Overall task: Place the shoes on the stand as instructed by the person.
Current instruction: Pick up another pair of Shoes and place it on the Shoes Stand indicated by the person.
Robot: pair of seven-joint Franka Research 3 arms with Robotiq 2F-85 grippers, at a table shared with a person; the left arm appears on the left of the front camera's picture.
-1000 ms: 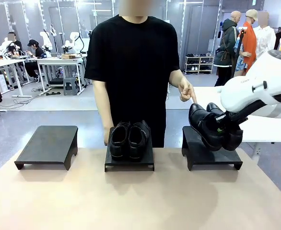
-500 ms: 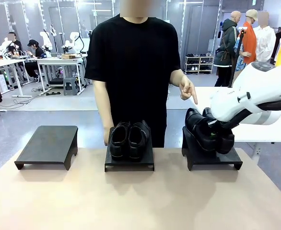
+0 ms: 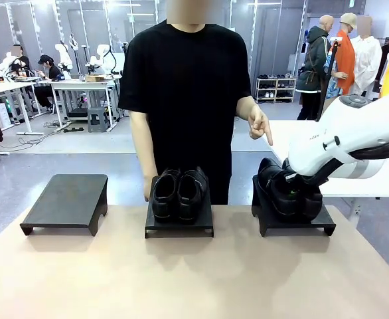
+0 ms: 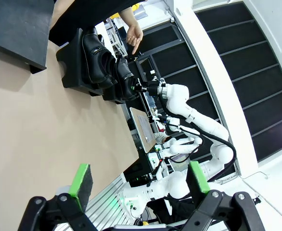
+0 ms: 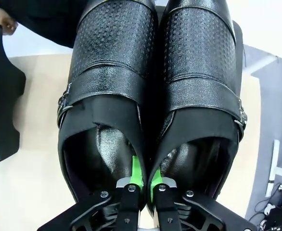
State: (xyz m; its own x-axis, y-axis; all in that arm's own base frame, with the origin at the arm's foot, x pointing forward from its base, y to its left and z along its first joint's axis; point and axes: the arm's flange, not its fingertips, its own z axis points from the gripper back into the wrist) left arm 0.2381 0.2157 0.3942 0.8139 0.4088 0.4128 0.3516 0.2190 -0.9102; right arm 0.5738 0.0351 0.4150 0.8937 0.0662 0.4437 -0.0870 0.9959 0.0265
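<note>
On the right-hand stand [image 3: 294, 222], at the 3 o'clock end, the second pair of shoes [image 3: 289, 193], pinched by its inner walls in the right gripper [image 5: 143, 185], should be seated flat before release, while the left gripper [image 4: 138, 180] is held open.

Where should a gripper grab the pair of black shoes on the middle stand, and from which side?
Pinch the two touching inner collar walls of the middle pair, one finger in each opening, coming from above. The shoes sit side by side, openings up. The right gripper holds the other pair this way.
</note>
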